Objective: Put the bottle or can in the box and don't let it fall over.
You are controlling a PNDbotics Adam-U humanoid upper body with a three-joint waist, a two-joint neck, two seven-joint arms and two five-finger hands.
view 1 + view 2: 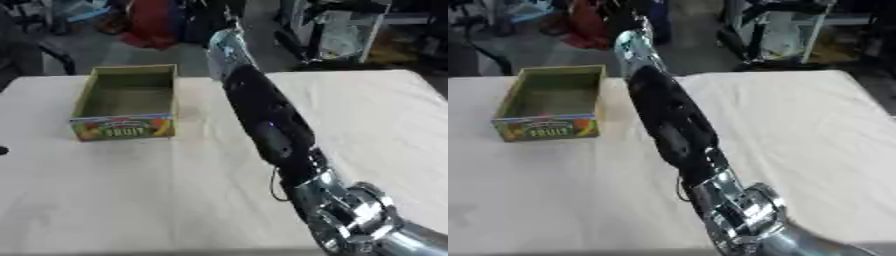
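Across the whole lower part of both views spreads the bench, covered in a pale cream cloth. Over it, from the lower right corner, the robot's right arm stretches up and away toward the far edge, black along the forearm with silver joints near the shoulder end. At the end of that arm, past the bench's far edge, sits the right hand, seen only as a black, blurred shape against the dark floor; whether its fingers are straight, curled or closed round anything cannot be told. To the left of the hand and a little nearer the camera stands the cardboard box, open at the top, its inside olive-brown, its near wall printed with bright fruit pictures and yellow lettering. The box rests upright on the cloth, apart from the arm. No bottle or can shows on the bench or in the box; if the hand carries one, it cannot be made out.
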